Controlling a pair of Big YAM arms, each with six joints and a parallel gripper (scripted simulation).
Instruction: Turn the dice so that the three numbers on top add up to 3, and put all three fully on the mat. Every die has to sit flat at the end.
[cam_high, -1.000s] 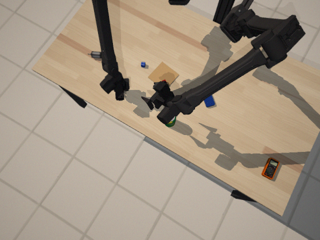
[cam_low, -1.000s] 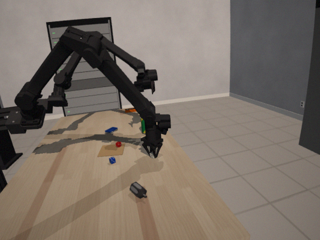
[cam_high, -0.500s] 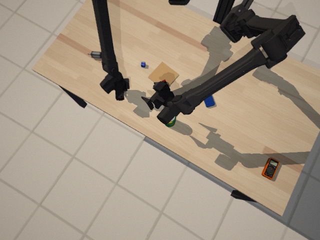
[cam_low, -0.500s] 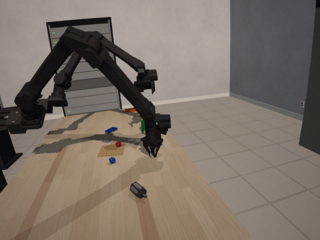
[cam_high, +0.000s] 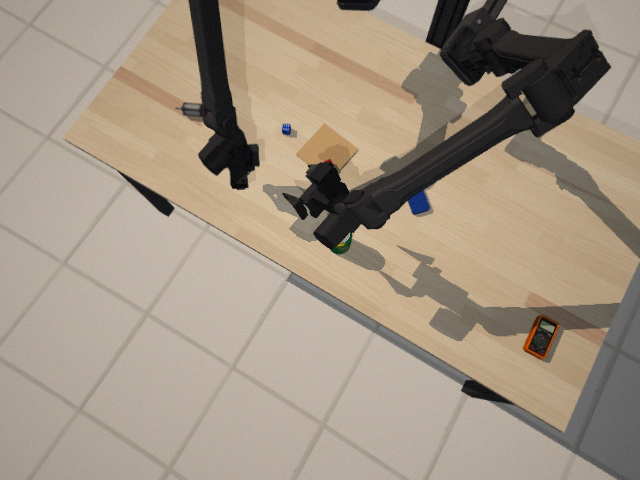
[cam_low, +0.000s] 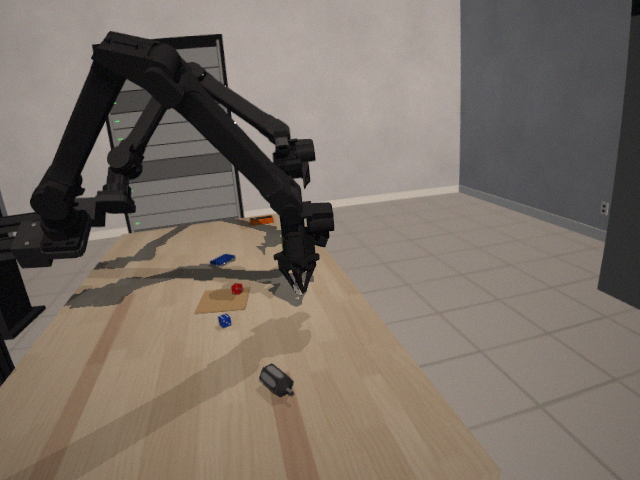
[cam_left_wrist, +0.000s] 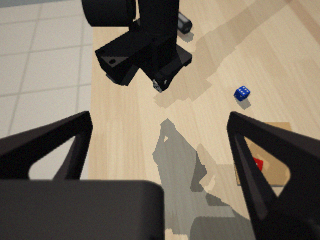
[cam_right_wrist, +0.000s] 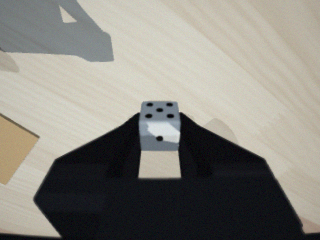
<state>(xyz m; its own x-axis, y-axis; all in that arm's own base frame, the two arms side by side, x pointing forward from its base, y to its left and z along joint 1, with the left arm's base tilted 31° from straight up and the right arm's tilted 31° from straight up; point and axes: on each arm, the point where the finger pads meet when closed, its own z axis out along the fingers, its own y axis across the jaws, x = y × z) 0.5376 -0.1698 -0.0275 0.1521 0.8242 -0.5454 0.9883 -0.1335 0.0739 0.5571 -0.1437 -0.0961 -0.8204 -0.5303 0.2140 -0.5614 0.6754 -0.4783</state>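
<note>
Left fingers (cam_high: 296, 204) (cam_low: 306, 175): open
Right fingers (cam_high: 239, 180) (cam_low: 309, 276): gripping white die (cam_low: 297, 290) (cam_left_wrist: 157, 86) (cam_right_wrist: 159, 125)
Red die (cam_high: 327, 161) (cam_low: 236, 288) (cam_left_wrist: 258, 164): on mat (cam_high: 320, 142) (cam_low: 217, 302) (cam_left_wrist: 277, 135) (cam_right_wrist: 12, 150)
Blue die (cam_high: 286, 129) (cam_low: 224, 320) (cam_left_wrist: 242, 93): beside mat

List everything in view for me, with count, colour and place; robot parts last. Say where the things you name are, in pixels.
White die (cam_low: 298, 290) (cam_left_wrist: 158, 86) (cam_right_wrist: 159, 111): one, between the right fingers
Red die (cam_low: 236, 288) (cam_left_wrist: 258, 164): one, on mat
Blue die (cam_high: 286, 129) (cam_low: 224, 320) (cam_left_wrist: 242, 93): one, beside mat
Mat (cam_high: 325, 136) (cam_low: 217, 304) (cam_right_wrist: 15, 145): one, tan, on table
Flat block (cam_high: 419, 202) (cam_low: 222, 259): one, blue, on table
Green-yellow object (cam_high: 341, 246): one, under left arm, mostly hidden
Multimeter (cam_high: 541, 336) (cam_low: 261, 220): one, orange, far end
Motor-like part (cam_high: 192, 109) (cam_low: 276, 380) (cam_left_wrist: 184, 23): one, dark grey, near end
Table (cam_high: 516, 217) (cam_low: 180, 413) (cam_left_wrist: 115, 150) (cam_right_wrist: 250, 100): one, wood
Rack (cam_low: 188, 41): one, grey-black, behind table
Grippers: two, black; left (cam_high: 300, 202) (cam_low: 305, 175) (cam_left_wrist: 159, 115) open, right (cam_high: 239, 184) (cam_low: 299, 291) (cam_left_wrist: 159, 87) (cam_right_wrist: 160, 117) gripping white die
</note>
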